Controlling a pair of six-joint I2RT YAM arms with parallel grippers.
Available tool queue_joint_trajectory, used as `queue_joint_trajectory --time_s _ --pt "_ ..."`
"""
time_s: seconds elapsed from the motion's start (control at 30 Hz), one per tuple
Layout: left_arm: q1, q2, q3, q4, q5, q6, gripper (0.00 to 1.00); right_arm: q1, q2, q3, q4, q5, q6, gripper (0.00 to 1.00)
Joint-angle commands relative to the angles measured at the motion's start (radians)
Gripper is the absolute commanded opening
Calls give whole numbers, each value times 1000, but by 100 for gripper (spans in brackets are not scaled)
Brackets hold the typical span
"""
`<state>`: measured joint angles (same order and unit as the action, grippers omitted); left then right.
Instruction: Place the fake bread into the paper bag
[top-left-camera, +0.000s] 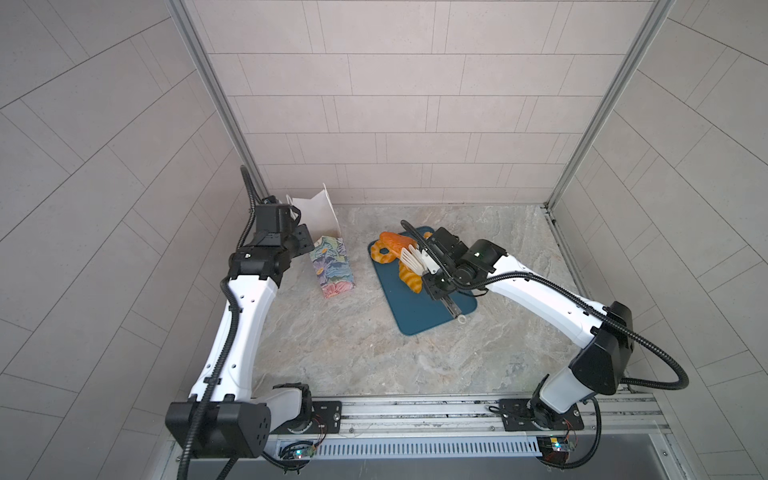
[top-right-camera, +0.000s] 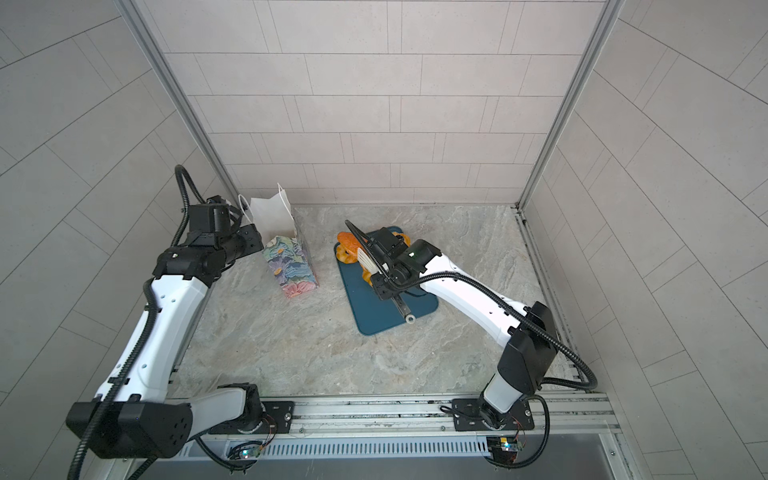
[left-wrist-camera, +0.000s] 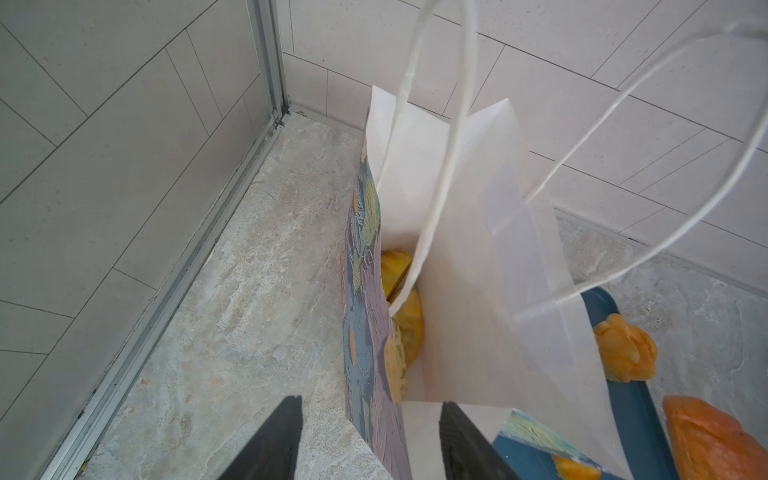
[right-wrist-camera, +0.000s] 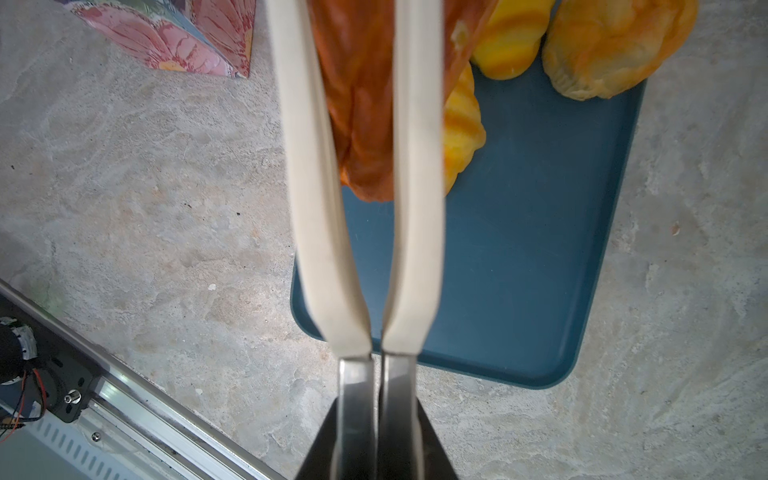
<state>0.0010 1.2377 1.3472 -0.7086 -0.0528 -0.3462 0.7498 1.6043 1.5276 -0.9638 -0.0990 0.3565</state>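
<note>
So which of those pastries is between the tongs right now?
The darker orange-brown pastry, between the arms of the white tongs; the other pastries on the tray are golden yellow, outside them.

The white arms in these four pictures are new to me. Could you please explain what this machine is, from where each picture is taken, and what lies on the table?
They are two robot arms fixed at the edge of a table, each ending in a two-fingered gripper. Two pictures come from two cameras above the whole scene; two come from cameras on the wrists. On the table stand a flowered paper bag, open on top, and a dark teal tray with fake bread. The left wrist view looks into the bag, where yellow pieces already lie; the left gripper is at its rim, fingers apart. The right gripper is closed on white tongs, whose arms reach over a darker orange piece.
</note>
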Motion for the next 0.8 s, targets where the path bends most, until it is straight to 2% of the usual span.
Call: queue_joint_trajectory --time_s 0.0,0.3,0.57,0.77 --pt "10 34 42 -9 -32 0 50 -5 -23 24 26 28 -14 24" --pt "14 88 70 8 4 15 37 -6 -30 8 29 33 -13 24" --pt "14 82 54 4 48 32 21 -8 -43 -7 34 44 -10 24" --pt "14 80 53 -15 57 41 17 -16 -54 -18 38 47 -7 24"
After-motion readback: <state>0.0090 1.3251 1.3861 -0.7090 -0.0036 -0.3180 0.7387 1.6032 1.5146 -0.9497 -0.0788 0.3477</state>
